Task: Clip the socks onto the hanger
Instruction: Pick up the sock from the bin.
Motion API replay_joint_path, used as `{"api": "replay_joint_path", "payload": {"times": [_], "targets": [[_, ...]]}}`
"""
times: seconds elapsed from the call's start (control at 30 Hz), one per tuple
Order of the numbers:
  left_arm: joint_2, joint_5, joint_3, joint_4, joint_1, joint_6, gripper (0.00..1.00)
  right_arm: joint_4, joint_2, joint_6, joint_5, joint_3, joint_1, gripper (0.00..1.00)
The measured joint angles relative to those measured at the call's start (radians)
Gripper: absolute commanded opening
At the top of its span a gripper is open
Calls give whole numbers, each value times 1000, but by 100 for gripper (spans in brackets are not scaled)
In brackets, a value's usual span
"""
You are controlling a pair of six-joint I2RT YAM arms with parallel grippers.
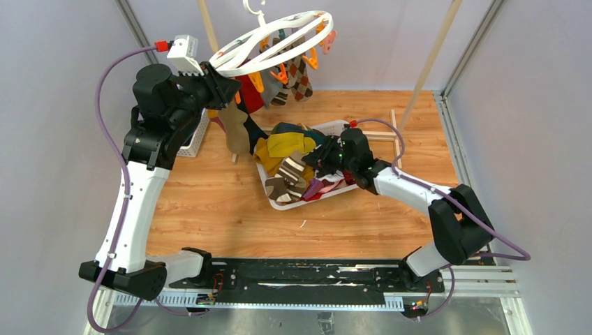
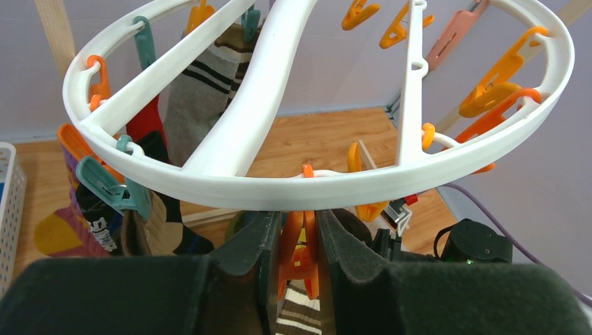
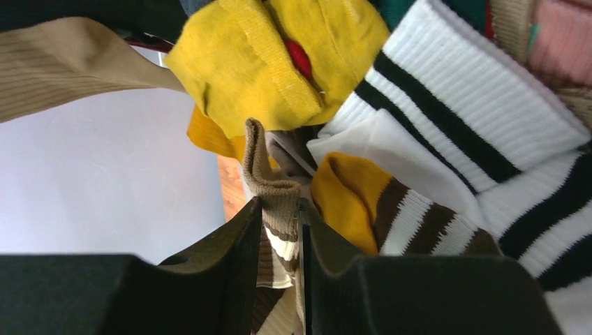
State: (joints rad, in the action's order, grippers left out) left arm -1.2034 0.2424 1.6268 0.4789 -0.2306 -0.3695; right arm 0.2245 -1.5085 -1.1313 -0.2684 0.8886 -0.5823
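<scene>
Left wrist: left hand (image 2: 299, 222) squeezes upright orange clip (image 2: 296, 259); right wrist: right hand (image 3: 280, 211) closes on striped sock (image 3: 269, 171), cuff up.

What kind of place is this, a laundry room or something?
More likely a robotics lab bench staged for laundry: two robot arms mounted at a walled wooden table, a hanger of clips overhead, and a tray of socks.

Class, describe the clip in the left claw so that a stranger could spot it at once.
Find the big round white hanger hanging at the back. From the part of its rim nearest the left arm dangles an orange clip. Alone among the clips, it is pinched between the black fingers of the left claw.
</scene>
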Motion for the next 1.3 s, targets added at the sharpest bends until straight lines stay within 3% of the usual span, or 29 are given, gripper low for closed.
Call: {"api": "replay_joint_path", "payload": {"times": [0.27, 0.47, 0.73, 0.93, 1.1, 1.3], "targets": [[0, 0, 0, 2, 0, 5, 9, 166, -27, -77, -4, -51, 0, 40], [0, 0, 0, 2, 0, 11, 9, 293, -27, -106, -19, -126, 0, 40], [0, 0, 0, 2, 0, 15, 9, 386, -27, -113, -20, -148, -2, 21], [0, 0, 0, 2, 0, 16, 8, 300, -26, -37, 16, -105, -21, 2], [0, 0, 0, 2, 0, 16, 8, 208, -10, 64, 61, -34, -32, 0], [0, 0, 0, 2, 0, 17, 8, 14, 43, 336, 154, 150, -106, 0]]}}
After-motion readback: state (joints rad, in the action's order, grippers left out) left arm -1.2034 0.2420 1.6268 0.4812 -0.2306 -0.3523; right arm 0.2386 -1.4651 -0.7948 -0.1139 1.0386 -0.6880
